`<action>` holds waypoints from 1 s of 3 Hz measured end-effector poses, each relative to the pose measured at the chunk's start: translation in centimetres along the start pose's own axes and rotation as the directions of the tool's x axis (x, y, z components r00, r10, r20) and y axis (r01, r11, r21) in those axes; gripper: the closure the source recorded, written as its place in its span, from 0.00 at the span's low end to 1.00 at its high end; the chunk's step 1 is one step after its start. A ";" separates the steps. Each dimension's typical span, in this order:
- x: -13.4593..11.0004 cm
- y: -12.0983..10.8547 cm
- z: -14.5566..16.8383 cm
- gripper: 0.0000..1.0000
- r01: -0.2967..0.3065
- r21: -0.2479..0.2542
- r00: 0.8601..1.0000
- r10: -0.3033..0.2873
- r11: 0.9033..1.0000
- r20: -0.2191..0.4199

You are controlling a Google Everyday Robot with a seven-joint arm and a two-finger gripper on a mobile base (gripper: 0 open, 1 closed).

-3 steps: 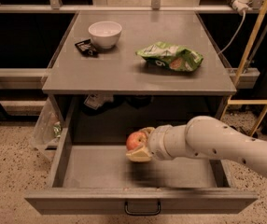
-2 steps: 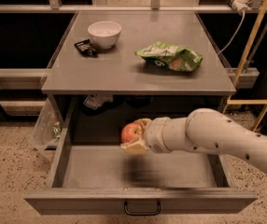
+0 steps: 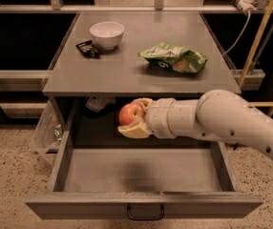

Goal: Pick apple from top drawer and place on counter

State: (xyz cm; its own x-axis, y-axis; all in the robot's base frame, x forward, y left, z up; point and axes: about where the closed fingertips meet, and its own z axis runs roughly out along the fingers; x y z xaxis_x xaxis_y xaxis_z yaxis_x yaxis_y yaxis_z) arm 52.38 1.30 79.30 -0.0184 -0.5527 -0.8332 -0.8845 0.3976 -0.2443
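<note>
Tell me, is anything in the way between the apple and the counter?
Only the counter's front edge: the tool holds the apple just below it, above the open top drawer. Up top, the white bowl, black packet and green chip bag sit farther back, leaving the front strip free.

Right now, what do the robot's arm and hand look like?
The arm is a thick, smooth, off-white tube with a few small dark dots, ending in a ringed cylindrical wrist. The hand, gripping the apple over the open top drawer, has pale cream-yellow fingers. No cables or lettering show.
</note>
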 end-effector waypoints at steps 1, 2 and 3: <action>-3.7 -1.9 -0.8 1.00 0.055 0.030 0.998 -0.056 0.998 0.030; -6.8 -4.2 -0.6 1.00 0.096 0.065 0.995 -0.098 0.993 0.025; -8.7 -6.3 1.2 1.00 0.107 0.082 0.994 -0.107 0.991 -0.008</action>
State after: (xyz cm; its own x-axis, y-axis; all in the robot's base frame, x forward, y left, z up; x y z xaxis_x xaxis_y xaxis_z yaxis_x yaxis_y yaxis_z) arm 58.66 4.45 87.46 0.0728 -0.5979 -0.7982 -0.8399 0.3949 -0.3723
